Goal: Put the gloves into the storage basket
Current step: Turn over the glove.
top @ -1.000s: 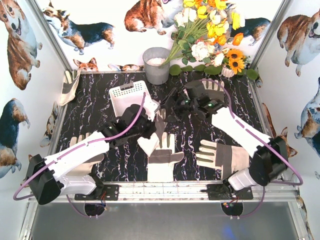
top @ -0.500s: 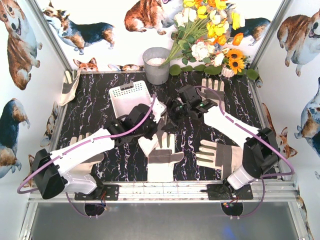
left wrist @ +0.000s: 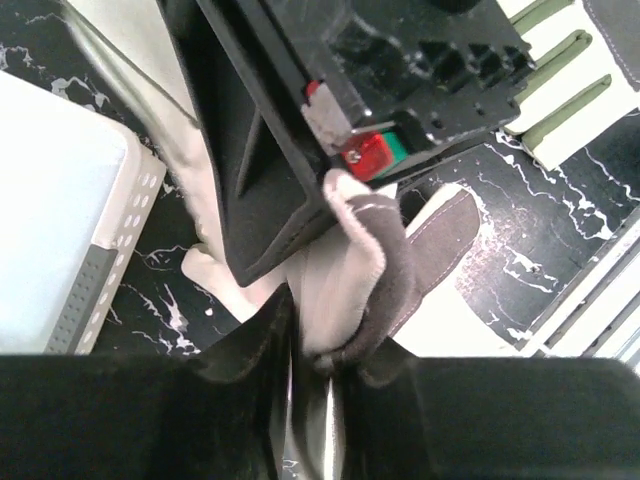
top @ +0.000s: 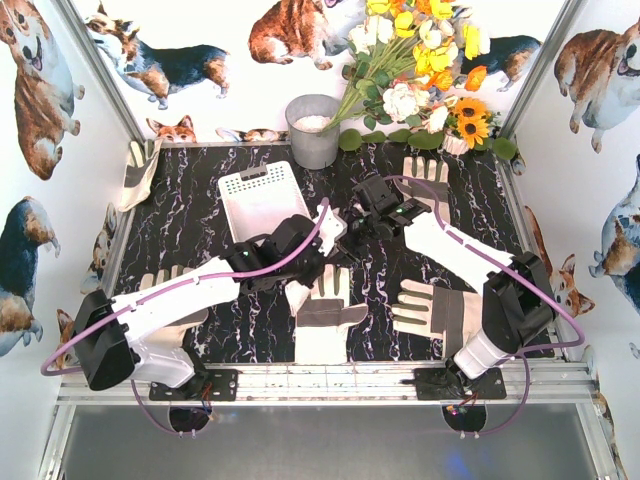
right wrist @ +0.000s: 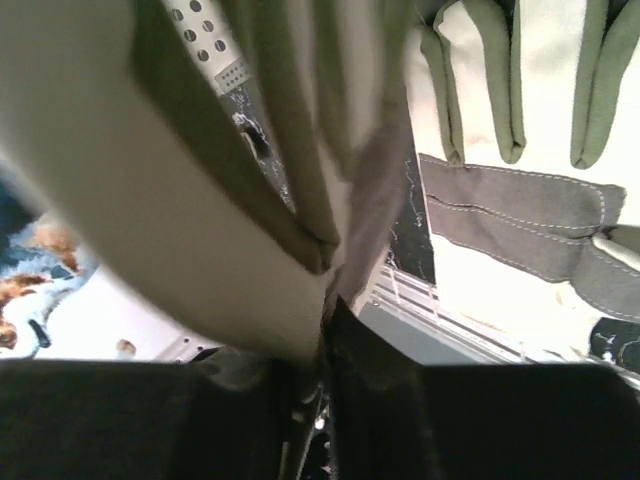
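A cream-and-grey glove (left wrist: pixel 350 250) hangs between both grippers, just right of the white storage basket (top: pixel 240 183). My left gripper (top: pixel 322 252) pinches its lower part; in the left wrist view the fabric is tucked between the nearly closed jaws of that gripper (left wrist: pixel 325 350). My right gripper (top: pixel 352 222) is shut on the same glove (right wrist: pixel 200 200) from the other side, the cloth draped over the gripper (right wrist: pixel 325 290). Three more gloves lie flat on the table: one front centre (top: pixel 322 315), one front right (top: pixel 445 312), one at the back right (top: pixel 425 172).
A grey metal bucket (top: pixel 313 130) stands behind the basket, with a flower bunch (top: pixel 420 70) to its right. Another glove (top: pixel 160 290) lies partly under the left arm, and one hangs on the left wall (top: pixel 138 172). A metal rail (top: pixel 330 378) runs along the front edge.
My right gripper has stayed about where it was and shut on the glove that the left gripper holds. The left arm has shifted slightly right, and its jaws have eased a little.
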